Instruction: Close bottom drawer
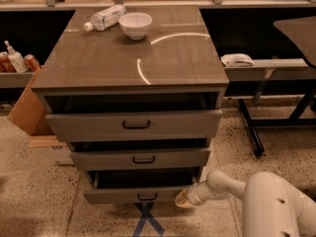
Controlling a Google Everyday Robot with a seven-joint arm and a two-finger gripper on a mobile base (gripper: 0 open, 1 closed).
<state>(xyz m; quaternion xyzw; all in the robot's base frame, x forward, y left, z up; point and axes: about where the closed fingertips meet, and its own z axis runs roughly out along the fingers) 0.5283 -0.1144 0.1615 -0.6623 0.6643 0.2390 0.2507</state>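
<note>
The bottom drawer [133,195] is the lowest and narrowest of three grey-brown drawer fronts, with a small black bar handle [147,197]. It stands partly open, its dark box showing above the front panel. My gripper [180,198] is at the right end of that drawer front, touching or almost touching it, at the end of my white arm [224,184] coming in from the lower right.
The middle drawer [140,158] and the top drawer [134,124] also stand slightly open. A white bowl [135,24] and a lying plastic bottle [104,17] are on the cabinet top. A cardboard box [27,110] stands at the left. A table base [252,127] stands at the right. Blue tape [146,220] marks the floor.
</note>
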